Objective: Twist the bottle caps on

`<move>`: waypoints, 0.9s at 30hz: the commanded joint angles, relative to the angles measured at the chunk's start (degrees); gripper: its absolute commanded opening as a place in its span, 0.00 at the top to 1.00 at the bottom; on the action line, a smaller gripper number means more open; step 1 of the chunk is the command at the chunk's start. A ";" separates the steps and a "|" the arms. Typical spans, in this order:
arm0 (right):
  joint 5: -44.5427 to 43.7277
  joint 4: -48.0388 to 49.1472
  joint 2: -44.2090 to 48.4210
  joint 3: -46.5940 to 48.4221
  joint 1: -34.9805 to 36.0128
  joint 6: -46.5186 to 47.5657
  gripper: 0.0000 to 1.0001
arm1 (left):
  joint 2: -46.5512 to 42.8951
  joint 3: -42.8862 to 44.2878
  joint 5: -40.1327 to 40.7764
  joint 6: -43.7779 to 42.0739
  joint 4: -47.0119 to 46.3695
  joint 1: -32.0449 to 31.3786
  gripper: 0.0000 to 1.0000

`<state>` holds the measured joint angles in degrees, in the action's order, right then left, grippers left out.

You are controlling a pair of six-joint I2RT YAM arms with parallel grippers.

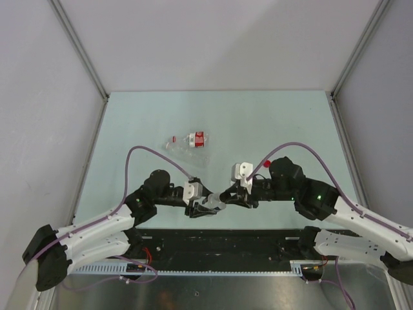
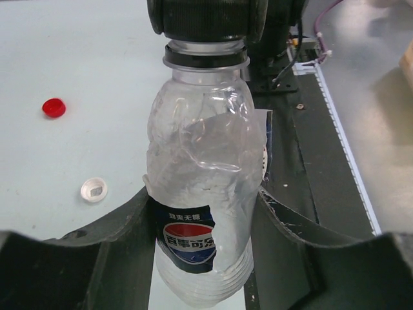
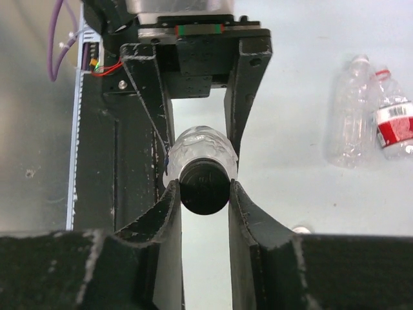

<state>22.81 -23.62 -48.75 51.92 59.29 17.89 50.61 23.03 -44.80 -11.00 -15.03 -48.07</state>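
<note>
A clear crumpled bottle (image 2: 200, 155) with a blue, red and white label is held above the table near its front edge. My left gripper (image 2: 203, 197) is shut on its lower body. A black cap (image 3: 205, 190) sits on its neck, and my right gripper (image 3: 204, 186) has closed on that cap, both fingers touching its sides. From above, the two grippers meet nose to nose, the left gripper (image 1: 199, 208) and the right gripper (image 1: 230, 194). A red cap (image 2: 54, 107) and a white cap (image 2: 94, 190) lie loose on the table.
Two more clear bottles (image 1: 187, 142) lie side by side mid-table, one with a red-and-white label (image 3: 395, 123). The red cap (image 1: 266, 164) rests beside the right arm. A black rail (image 1: 219, 242) runs along the near edge, in front of the held bottle.
</note>
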 commanded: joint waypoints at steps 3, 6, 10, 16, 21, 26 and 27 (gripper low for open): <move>-14.15 4.72 -5.41 0.20 1.09 -22.04 1.00 | -2.15 5.18 16.19 1.26 -2.38 -0.40 1.00; -29.33 4.84 -8.32 0.20 0.88 -39.66 1.00 | -2.73 5.99 23.77 0.13 -2.49 -2.12 1.00; -41.35 7.57 -10.37 -1.38 1.43 -62.54 1.00 | -1.12 7.24 33.60 -0.89 -2.79 -5.03 1.00; -54.10 12.42 -12.95 -3.13 1.84 -82.33 1.00 | 3.01 8.36 42.06 -1.78 -5.20 -8.28 1.00; -57.15 13.90 -14.74 -3.15 1.92 -85.06 0.81 | 4.00 7.47 42.76 -1.02 -5.93 -8.76 1.00; -52.32 17.51 -12.84 -3.20 1.86 -74.51 0.43 | 3.46 5.15 43.01 -0.41 -6.21 -8.82 1.00; -50.40 18.85 -11.79 -3.26 1.87 -70.19 0.33 | 3.28 4.55 42.67 -0.20 -6.14 -8.81 1.00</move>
<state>-28.69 -11.18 -62.78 49.34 61.17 -59.48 55.72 26.96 0.08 -11.09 -12.08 -55.44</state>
